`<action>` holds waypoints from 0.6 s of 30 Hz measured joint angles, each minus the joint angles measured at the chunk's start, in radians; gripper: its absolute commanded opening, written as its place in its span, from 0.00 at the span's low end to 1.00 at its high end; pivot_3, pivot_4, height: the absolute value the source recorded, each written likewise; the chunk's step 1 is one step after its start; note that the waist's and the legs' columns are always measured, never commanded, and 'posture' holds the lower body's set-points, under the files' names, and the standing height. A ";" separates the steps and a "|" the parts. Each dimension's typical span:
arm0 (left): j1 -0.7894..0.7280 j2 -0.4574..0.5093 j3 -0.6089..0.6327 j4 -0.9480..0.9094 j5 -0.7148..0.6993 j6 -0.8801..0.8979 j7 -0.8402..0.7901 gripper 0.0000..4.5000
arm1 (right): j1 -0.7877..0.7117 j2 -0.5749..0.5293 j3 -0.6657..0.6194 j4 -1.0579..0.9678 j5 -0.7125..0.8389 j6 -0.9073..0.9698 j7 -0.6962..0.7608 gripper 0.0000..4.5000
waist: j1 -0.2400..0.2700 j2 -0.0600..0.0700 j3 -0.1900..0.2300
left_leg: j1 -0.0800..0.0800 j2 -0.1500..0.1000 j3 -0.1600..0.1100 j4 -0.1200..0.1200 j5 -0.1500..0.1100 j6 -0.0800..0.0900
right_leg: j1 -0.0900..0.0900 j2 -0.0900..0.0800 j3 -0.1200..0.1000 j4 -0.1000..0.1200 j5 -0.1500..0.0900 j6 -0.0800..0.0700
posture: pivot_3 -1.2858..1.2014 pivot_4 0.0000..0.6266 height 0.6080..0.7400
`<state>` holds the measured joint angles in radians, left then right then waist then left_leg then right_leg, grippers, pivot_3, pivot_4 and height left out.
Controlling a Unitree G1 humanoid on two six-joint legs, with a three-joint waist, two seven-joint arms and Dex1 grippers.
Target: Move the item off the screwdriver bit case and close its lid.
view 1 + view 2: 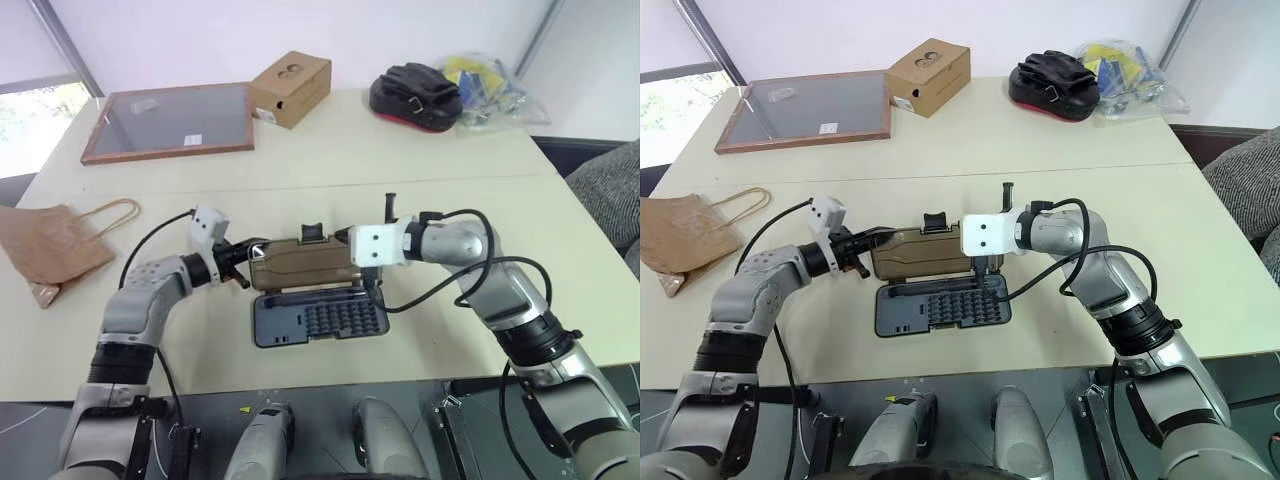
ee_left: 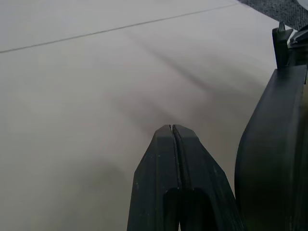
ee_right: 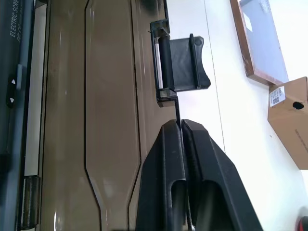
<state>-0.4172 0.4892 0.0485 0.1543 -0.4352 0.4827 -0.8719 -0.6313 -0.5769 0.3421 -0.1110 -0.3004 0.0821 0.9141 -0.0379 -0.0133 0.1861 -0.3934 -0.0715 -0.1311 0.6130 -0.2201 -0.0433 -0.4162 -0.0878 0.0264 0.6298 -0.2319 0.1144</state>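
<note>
Left eye view, bag: the brown paper bag (image 1: 48, 248) lies flat at the table's (image 1: 420, 150) 9 o'clock edge, well apart from the case
Left eye view, case: the screwdriver bit case (image 1: 318, 318) sits open at table centre; its smoky-brown lid (image 1: 300, 262) stands raised at the tray's 12 o'clock side, black latch (image 1: 313, 233) on its upper edge
Left eye view, arms: left gripper (image 1: 243, 252) at the lid's 9 o'clock end, right gripper (image 1: 368, 285) at its 3 o'clock end
Left eye view, far table: framed board (image 1: 170, 121), cardboard box (image 1: 290, 88), black gloves (image 1: 415, 95)
Left wrist view: left gripper's fingers (image 2: 159, 159) pressed together, empty, beside the lid's dark edge
Right wrist view: right gripper's fingers (image 3: 166, 159) nearly together, a thin edge of the lid below the latch between their tips
</note>
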 measured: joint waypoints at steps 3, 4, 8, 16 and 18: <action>0.012 0.000 -0.008 -0.001 0.000 0.006 -0.006 0.00 | -0.005 0.002 0.000 0.008 -0.001 0.000 -0.002 0.65 | 0.000 0.000 0.000 | 0.000 0.000 0.000 0.000 0.000 0.000 | 0.000 0.000 0.000 0.000 0.000 0.000 | 0.52 0.24 1.00; 0.012 0.000 -0.010 -0.002 0.000 0.009 -0.007 0.00 | -0.006 0.003 0.000 0.011 -0.002 0.000 -0.004 0.75 | 0.000 0.000 0.000 | 0.000 0.000 0.000 0.000 0.000 0.000 | 0.000 0.000 0.000 0.000 0.000 0.000 | 0.52 0.24 1.00; 0.012 -0.001 -0.015 -0.020 0.000 0.013 -0.007 0.00 | -0.018 0.007 0.001 0.019 -0.009 0.013 -0.006 0.99 | 0.000 0.000 0.000 | 0.000 0.000 -0.001 0.000 0.000 0.000 | 0.000 0.000 0.000 0.000 0.000 0.000 | 0.52 0.24 1.00; 0.021 0.005 -0.023 -0.066 -0.009 0.036 -0.013 0.00 | -0.049 -0.192 -0.129 -0.050 0.120 0.271 0.173 0.99 | 0.023 0.000 0.000 | -0.002 0.000 -0.001 0.001 0.000 0.001 | 0.000 -0.002 0.000 -0.002 -0.001 0.001 | 0.52 0.24 1.00; 0.024 0.006 -0.026 -0.082 -0.011 0.042 -0.014 0.00 | -0.017 -0.265 -0.184 -0.106 0.150 0.316 0.207 0.99 | 0.028 0.000 0.000 | -0.003 0.000 -0.001 0.000 -0.001 0.001 | 0.000 -0.002 -0.001 -0.002 -0.001 0.001 | 0.52 0.24 1.00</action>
<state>-0.3934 0.4956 0.0222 0.0718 -0.4461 0.5244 -0.8856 -0.6478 -0.8423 0.1576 -0.2168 -0.1504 0.3981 1.1214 -0.0100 -0.0132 0.1863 -0.3960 -0.0713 -0.1320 0.6133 -0.2207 -0.0424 -0.4163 -0.0898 0.0252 0.6278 -0.2328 0.1156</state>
